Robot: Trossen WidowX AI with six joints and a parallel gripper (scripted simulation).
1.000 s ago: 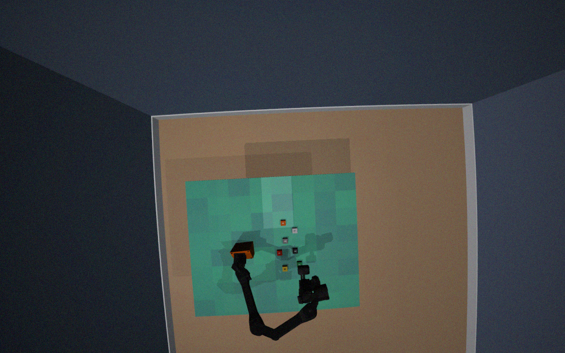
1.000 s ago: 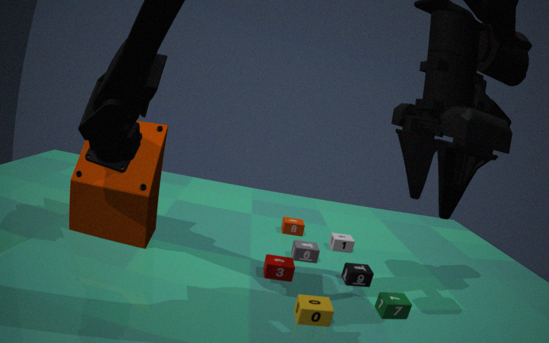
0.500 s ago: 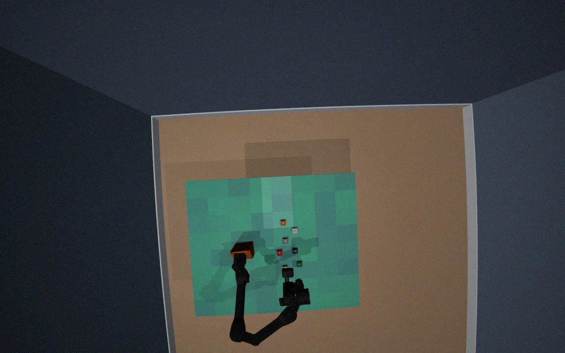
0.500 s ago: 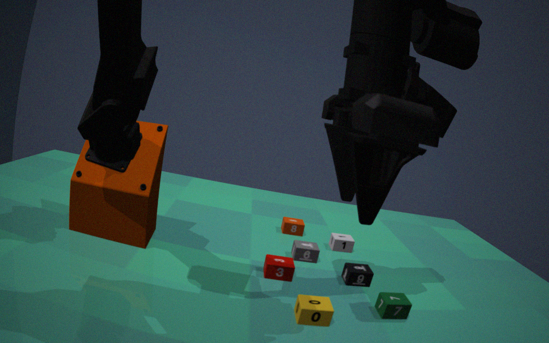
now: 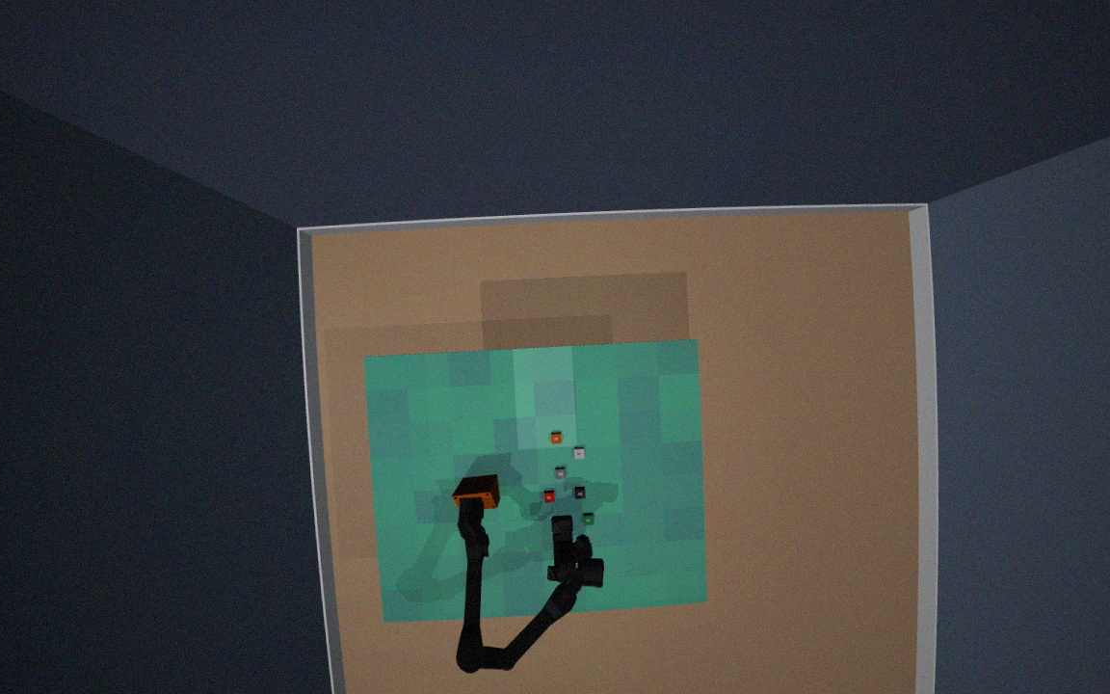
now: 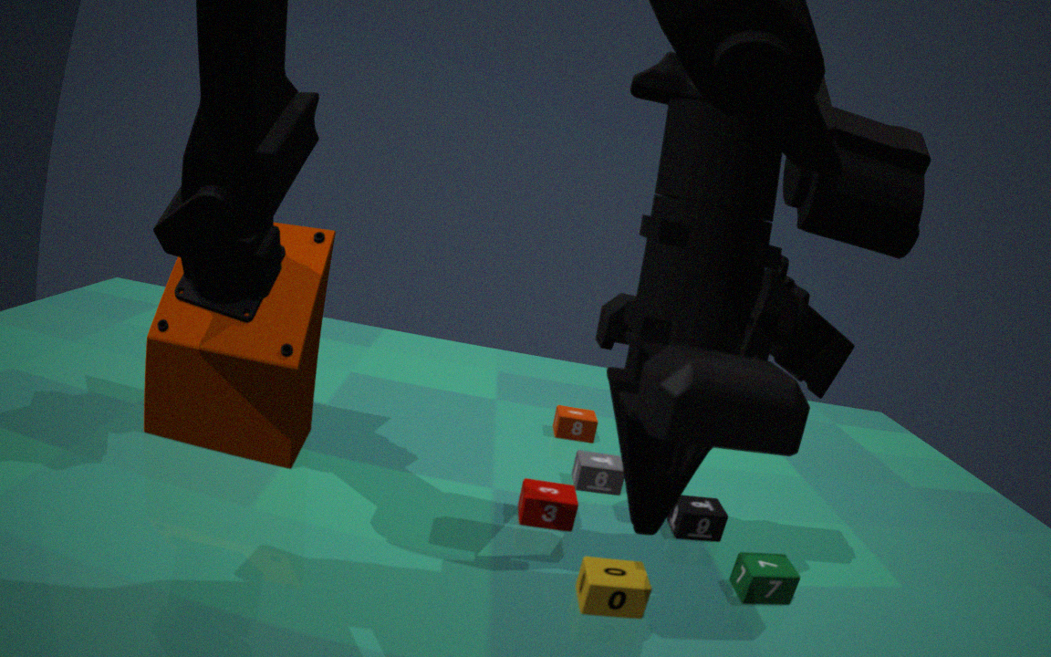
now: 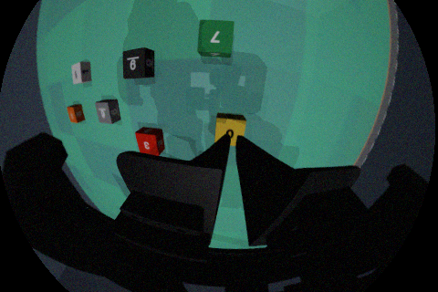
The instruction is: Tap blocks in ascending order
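Teal patchwork tabletop (image 5: 645,552) (image 6: 431,604) (image 7: 338,78), rectangular in plan. Seven digit blocks lie directly on it: yellow block (image 6: 613,588) (image 7: 231,129), red block (image 5: 548,496) (image 6: 547,505) (image 7: 150,141), gray block (image 5: 560,472) (image 6: 598,473) (image 7: 108,111), black block (image 5: 579,493) (image 6: 699,519) (image 7: 139,63), green block (image 5: 588,519) (image 6: 764,578) (image 7: 215,38), white block (image 5: 579,452) (image 7: 81,73) and orange block (image 5: 555,438) (image 6: 575,423) (image 7: 76,113) (all standing apart from one another). A larger orange pedestal (image 5: 480,485) (image 6: 223,400) also rests on the surface.

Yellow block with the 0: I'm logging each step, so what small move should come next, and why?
Probably lower the closed black pincer straight down for a brief tap on the yellow cube-like block. Its 0 is the lowest digit visible, and the wrist view shows the fingertips lined up over it.
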